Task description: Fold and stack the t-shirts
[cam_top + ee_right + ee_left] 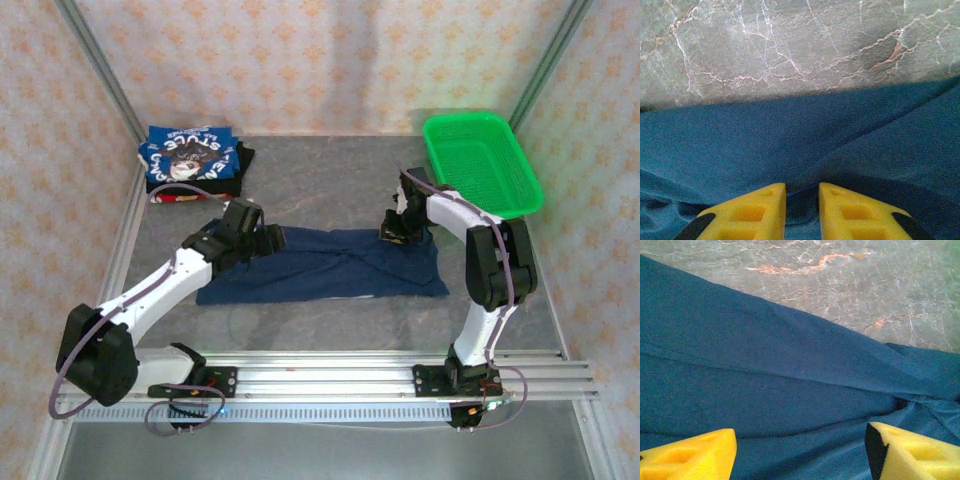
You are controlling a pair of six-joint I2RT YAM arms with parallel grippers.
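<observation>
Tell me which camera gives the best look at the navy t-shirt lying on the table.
Top external: most of the navy t-shirt shows there, spread out with some folds and parts of its far edge hidden by the grippers. The left wrist view shows close-up folds of it, and the right wrist view shows its edge against the table.

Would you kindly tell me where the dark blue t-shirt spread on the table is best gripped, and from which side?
Pinch the dark blue t-shirt along its far edge, near both ends, coming down from above. It lies wide across the table, so a two-point pinch there would probably lift it evenly for folding.
</observation>
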